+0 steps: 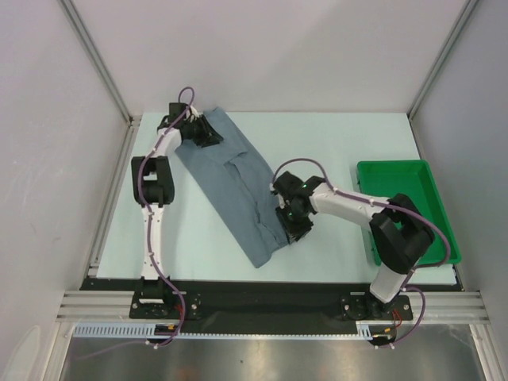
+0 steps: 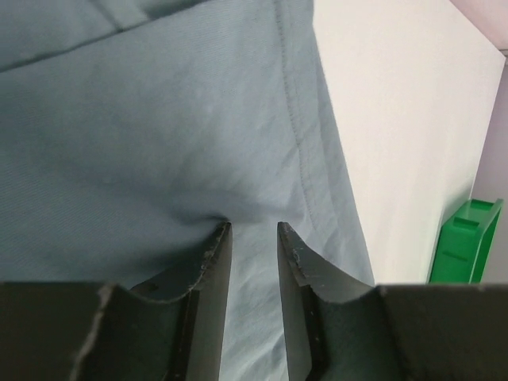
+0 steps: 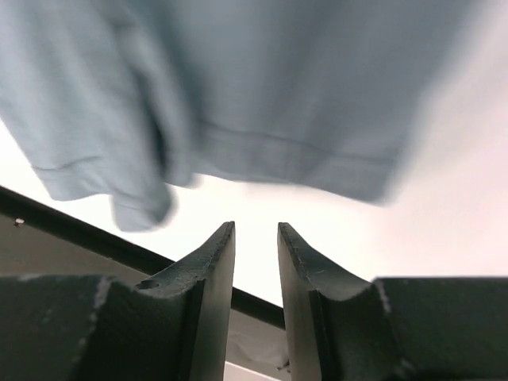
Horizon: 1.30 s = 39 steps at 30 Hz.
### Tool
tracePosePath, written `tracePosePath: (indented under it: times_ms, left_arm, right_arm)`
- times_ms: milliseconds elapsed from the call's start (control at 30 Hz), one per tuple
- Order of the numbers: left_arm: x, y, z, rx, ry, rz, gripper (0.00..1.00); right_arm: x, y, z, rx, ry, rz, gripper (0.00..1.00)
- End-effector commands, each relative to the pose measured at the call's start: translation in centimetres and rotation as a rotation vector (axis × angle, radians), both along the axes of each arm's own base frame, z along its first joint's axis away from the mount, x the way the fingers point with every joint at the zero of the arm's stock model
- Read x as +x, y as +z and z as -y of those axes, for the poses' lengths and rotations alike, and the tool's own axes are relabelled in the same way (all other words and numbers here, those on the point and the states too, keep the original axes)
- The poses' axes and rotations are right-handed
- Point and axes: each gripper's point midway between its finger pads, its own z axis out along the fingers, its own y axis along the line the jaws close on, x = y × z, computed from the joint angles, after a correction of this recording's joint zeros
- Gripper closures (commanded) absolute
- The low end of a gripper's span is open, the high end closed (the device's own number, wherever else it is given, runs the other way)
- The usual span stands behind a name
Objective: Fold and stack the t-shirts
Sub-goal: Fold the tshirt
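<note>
One slate blue-grey t-shirt [image 1: 234, 186] lies on the table as a long narrow strip, running diagonally from far left to near centre. My left gripper [image 1: 205, 133] is at its far end. In the left wrist view the left gripper [image 2: 252, 226] stands narrowly open, tips down on the t-shirt [image 2: 159, 119], with cloth puckered at the left fingertip. My right gripper [image 1: 295, 228] is beside the strip's near right edge. In the right wrist view the right gripper [image 3: 255, 226] is narrowly open over bare table, and the blurred t-shirt [image 3: 278, 79] hangs just beyond its tips.
A green plastic tray [image 1: 397, 165] stands at the right side of the table, under the right arm's elbow, and shows at the edge of the left wrist view as a green tray [image 2: 464, 242]. The black front rail [image 3: 79, 226] runs close to the right gripper. White walls enclose the table.
</note>
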Motion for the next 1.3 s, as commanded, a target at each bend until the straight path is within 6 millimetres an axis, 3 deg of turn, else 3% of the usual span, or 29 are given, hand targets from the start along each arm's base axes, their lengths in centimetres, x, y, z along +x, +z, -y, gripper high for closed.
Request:
tracePosePath:
  times_ms: [0,100,133,200,267,367,433,533,667,700,733,833,867,900,1067,1133,1167,1267]
  left_arm:
    - [0.1,0.9,-2.9,0.003,-0.026,0.034,0.66]
    - [-0.5,4.2,-2.6,0.01,-0.041,0.093,0.63]
    - [-0.2,8.8,-2.2,0.011,-0.044,0.195,0.62]
    - [-1.1,10.5,-1.4,-0.001,-0.031,0.211,0.57]
    - [-1.5,14.7,-1.1,0.018,0.004,0.295,0.54]
    - [-2.0,17.8,-0.6,0.08,0.061,0.334,0.53]
    - [-2.2,17.9,-1.0,0.133,0.124,0.324,0.53]
    - [-3.4,16.3,-1.6,0.179,0.215,0.251,0.55]
    - [-5.3,11.7,-2.0,0.234,0.322,0.107,0.66]
    - [-5.1,11.6,-1.8,0.231,0.332,0.125,0.67]
    - [-5.7,10.0,-1.4,0.245,0.334,0.1,0.67]
    - [-5.3,7.7,-0.8,0.264,0.353,0.087,0.68]
    - [-5.2,7.0,-0.7,0.262,0.356,0.076,0.68]
    - [-5.1,4.9,-0.5,0.273,0.35,0.044,0.68]
    - [-3.7,0.9,0.4,0.27,0.32,-0.019,0.69]
    - [-3.0,0.6,0.9,0.251,0.297,-0.032,0.69]
    - [-3.2,-1.6,1.0,0.264,0.283,-0.073,0.69]
    - [-2.7,-2.3,1.5,0.252,0.239,-0.106,0.69]
  right_arm:
    - [1.3,2.0,3.7,-0.023,-0.102,0.029,0.66]
    - [3.1,4.6,4.1,0.006,-0.108,0.12,0.64]
    - [3.6,5.2,3.9,0.021,-0.111,0.141,0.64]
    - [4.7,5.9,3.2,0.058,-0.119,0.165,0.63]
    - [6.0,6.2,1.9,0.09,-0.124,0.181,0.6]
    - [8.2,5.5,0.3,0.088,-0.135,0.187,0.56]
    - [9.6,4.5,-1.0,0.085,-0.131,0.177,0.52]
    - [10.7,2.5,-1.6,0.044,-0.118,0.159,0.51]
    - [12.5,1.7,-2.2,0.016,-0.107,0.176,0.51]
    - [12.8,1.3,-2.2,0.002,-0.101,0.181,0.51]
    - [13.1,1.2,-2.1,-0.008,-0.099,0.186,0.52]
    - [13.4,0.2,-1.8,-0.038,-0.079,0.175,0.53]
    - [13.3,-0.4,-1.5,-0.054,-0.078,0.158,0.53]
    - [13.0,-0.6,-1.4,-0.062,-0.069,0.15,0.53]
    - [11.6,-1.9,0.0,-0.124,-0.081,0.119,0.52]
    - [10.5,-2.7,0.5,-0.144,-0.097,0.094,0.52]
    - [10.0,-2.9,0.4,-0.141,-0.094,0.086,0.52]
    - [8.2,-3.6,0.7,-0.154,-0.106,0.06,0.52]
